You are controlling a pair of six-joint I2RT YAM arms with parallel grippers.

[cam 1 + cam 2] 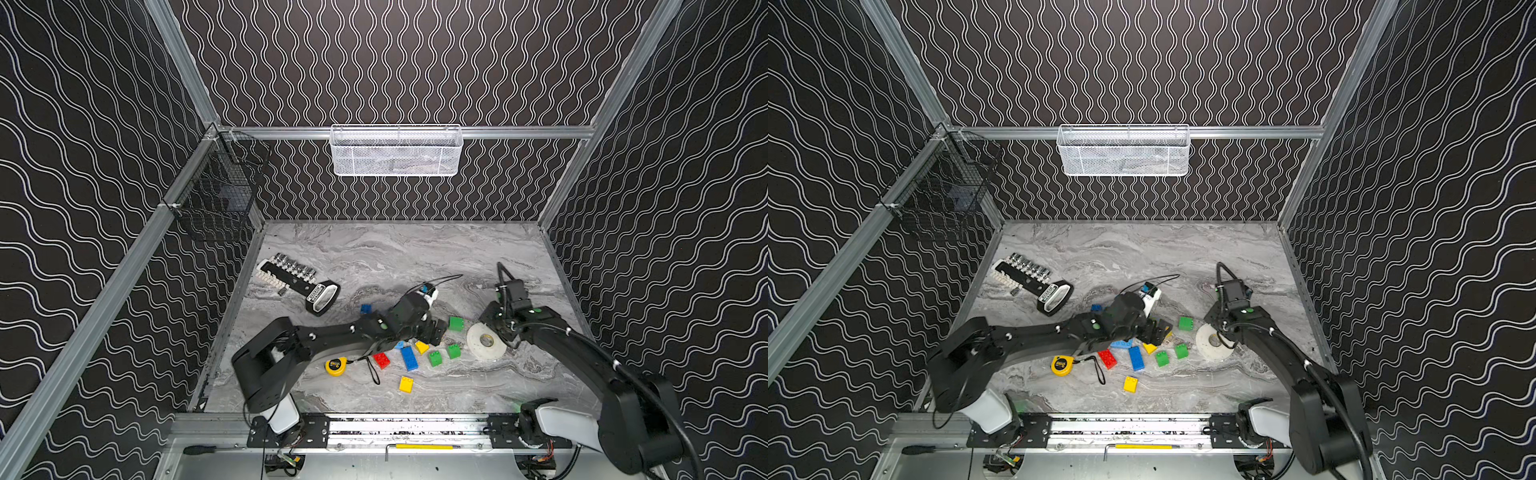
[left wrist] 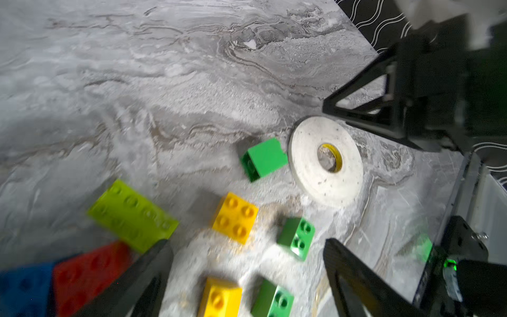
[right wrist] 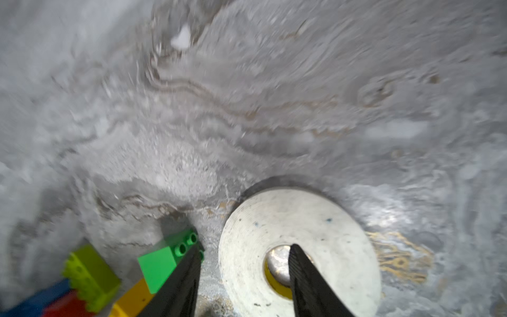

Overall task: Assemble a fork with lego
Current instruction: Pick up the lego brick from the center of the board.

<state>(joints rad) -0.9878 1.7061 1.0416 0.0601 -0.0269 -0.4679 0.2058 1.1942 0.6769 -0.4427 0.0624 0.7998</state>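
Near the middle of the counter (image 1: 374,253), toward its near edge, the lego bricks (image 1: 409,358) lie loose in a cluster of red, blue, yellow and green. My left hand (image 2: 247,244) hangs just above them, fingers spread wide with nothing held. My right hand (image 3: 245,247), to their right, is partly spread and empty, one finger over the hole of the white tape roll (image 3: 301,219), the other beside a green brick (image 3: 162,260).

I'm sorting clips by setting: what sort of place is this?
Likely a robot lab test cell: an aluminium frame with black wavy-patterned walls encloses a marble-look tabletop, the left arm and right arm are mounted on a front rail, and lego bricks lie scattered.
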